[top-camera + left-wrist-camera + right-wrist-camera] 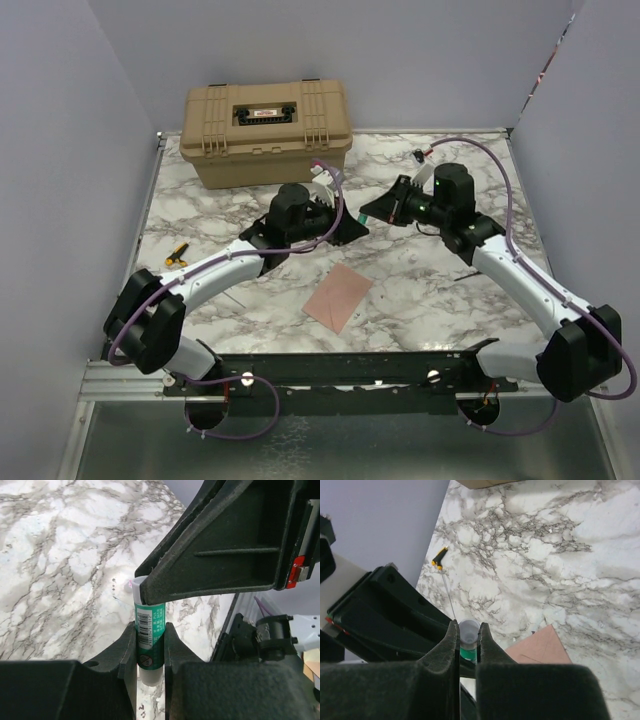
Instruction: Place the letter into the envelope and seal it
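The pinkish-brown envelope (338, 297) lies flat on the marble table in front of both grippers, and its corner shows in the right wrist view (540, 650). The letter is not in view. My left gripper (150, 647) (350, 228) is shut on the body of a green glue stick (150, 630), held above the table. My right gripper (468, 632) (372, 213) meets it from the opposite side and is shut on the stick's white cap (469, 629). One of the right gripper's black fingers (215, 555) covers the cap end in the left wrist view.
A tan hard case (265, 130) stands at the back of the table. A small yellow-and-black tool (176, 255) (439, 557) lies near the left edge. Walls enclose the table on the left, back and right.
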`<action>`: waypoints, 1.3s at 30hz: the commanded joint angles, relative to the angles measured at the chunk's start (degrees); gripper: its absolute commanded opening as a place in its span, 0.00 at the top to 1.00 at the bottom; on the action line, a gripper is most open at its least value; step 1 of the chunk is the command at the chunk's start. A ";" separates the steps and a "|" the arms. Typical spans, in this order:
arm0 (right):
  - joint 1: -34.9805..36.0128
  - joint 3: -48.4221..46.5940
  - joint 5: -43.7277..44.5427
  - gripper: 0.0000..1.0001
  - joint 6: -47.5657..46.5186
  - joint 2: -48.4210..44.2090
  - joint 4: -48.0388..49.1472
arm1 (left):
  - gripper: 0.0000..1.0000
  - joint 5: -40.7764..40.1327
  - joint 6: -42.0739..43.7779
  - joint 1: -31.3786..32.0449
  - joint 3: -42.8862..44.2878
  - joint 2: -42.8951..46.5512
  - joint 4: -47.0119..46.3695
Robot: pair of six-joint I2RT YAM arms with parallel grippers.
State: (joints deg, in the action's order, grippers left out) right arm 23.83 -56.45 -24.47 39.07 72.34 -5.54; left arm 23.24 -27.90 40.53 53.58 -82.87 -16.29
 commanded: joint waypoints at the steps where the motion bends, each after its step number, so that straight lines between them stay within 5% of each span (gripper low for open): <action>1: -1.34 1.16 -8.30 1.00 -15.48 -3.26 5.07 | 1.00 13.55 0.12 -0.01 3.28 -0.99 3.08; 10: -2.37 -6.40 -43.54 0.99 -34.08 1.01 0.94 | 1.00 29.89 -10.88 -3.65 4.59 -1.67 -7.57; 13: -2.39 -8.69 -47.76 0.99 -35.78 2.85 -2.01 | 1.00 30.81 -9.81 -4.00 4.15 -1.26 -7.79; 16: -2.45 -10.25 -40.34 0.99 -30.03 3.50 -2.17 | 1.00 28.44 -9.10 -4.60 3.10 -0.79 -7.85; 20: -2.39 -12.13 -14.93 0.59 -8.29 2.78 -1.34 | 1.00 16.40 -4.19 -5.20 2.04 0.68 -1.70; 22: -1.79 -12.08 -6.25 0.52 -3.62 2.43 -3.65 | 1.00 9.94 -2.22 -5.20 1.89 0.87 1.51; 30: 4.06 -9.69 12.50 0.49 -0.21 -1.04 -5.27 | 1.00 6.03 0.35 -5.20 1.47 0.17 4.30; 39: 9.96 -12.68 18.54 0.46 -3.53 3.24 -11.14 | 1.00 6.02 0.13 -5.20 1.44 0.59 4.44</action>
State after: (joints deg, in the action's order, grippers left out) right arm 31.94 -67.18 -11.94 36.51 74.00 -12.16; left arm 30.37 -28.95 35.35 55.53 -83.48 -12.45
